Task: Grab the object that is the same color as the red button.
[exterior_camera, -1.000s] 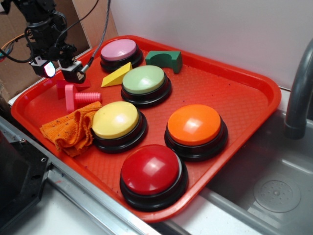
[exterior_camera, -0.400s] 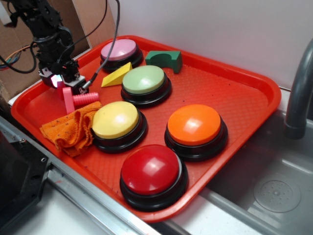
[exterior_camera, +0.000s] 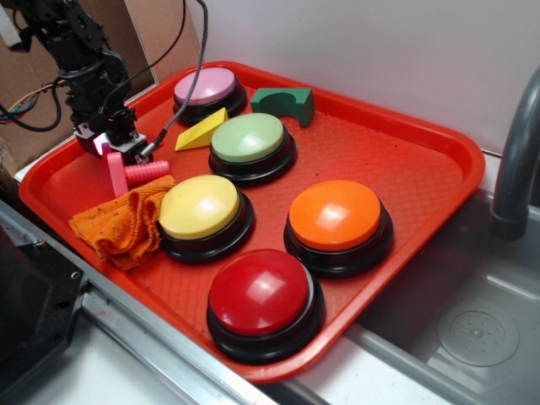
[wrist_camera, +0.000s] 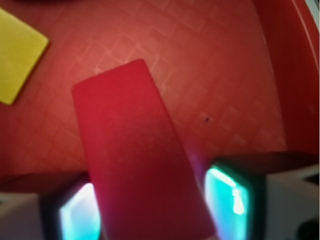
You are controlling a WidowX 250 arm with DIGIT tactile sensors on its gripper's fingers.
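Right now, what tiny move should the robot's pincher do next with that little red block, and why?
Probably close the gripper. In the wrist view, the small flat-sided red toy block sits between the two glowing fingers, with the left pad seeming to touch it and a small gap on the right. From outside, the gripper is low over the red plastic tray, so squeezing, then lifting, seems right.

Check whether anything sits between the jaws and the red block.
Nothing visible does. In the wrist view the red block already lies between the two jaws of the gripper. The pink bolt and the yellow wedge lie off to the sides.
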